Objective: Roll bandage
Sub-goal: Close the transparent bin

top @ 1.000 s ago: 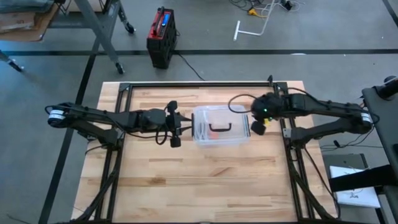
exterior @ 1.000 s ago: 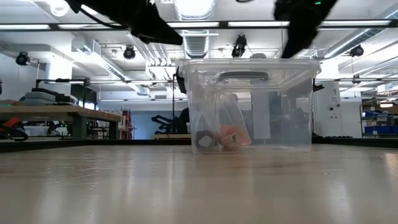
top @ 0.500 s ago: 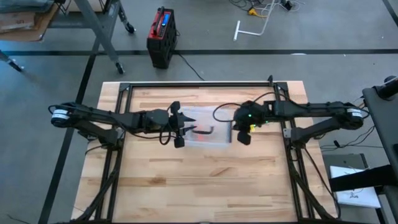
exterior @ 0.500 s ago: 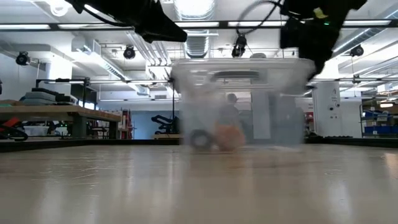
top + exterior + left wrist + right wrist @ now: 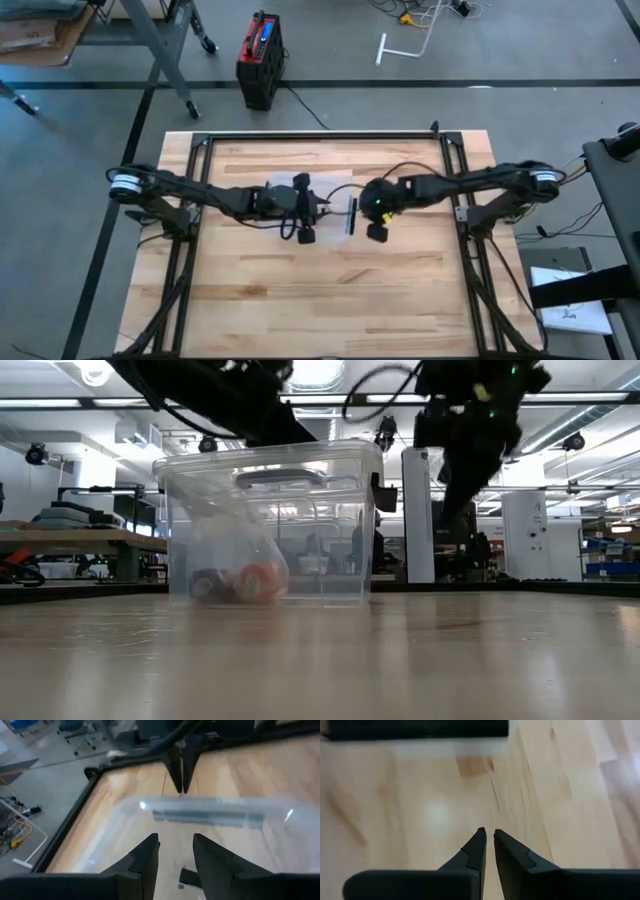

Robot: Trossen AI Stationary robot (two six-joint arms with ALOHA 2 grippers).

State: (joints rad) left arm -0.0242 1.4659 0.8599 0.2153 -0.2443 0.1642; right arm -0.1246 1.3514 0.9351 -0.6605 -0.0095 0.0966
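Note:
A clear plastic box with a lid and a dark handle stands on the wooden table. Through its wall I see an orange bandage roll and a dark roll lying on its floor. My left gripper is open and hovers over the lid's right part. My right gripper is shut and points steeply down at the bare wood just right of the box's dark end latch. It also shows in the low view as the right gripper.
Black frame rails run along the table's far edge and sides. A red and black case stands on the floor beyond the far edge. The near half of the table is bare wood.
The box has slid along the table toward its left edge and now sits under my left arm. My right gripper has come down and gone left after it, tipping more steeply downward. My left gripper has moved down and toward the table's right, over the lid.

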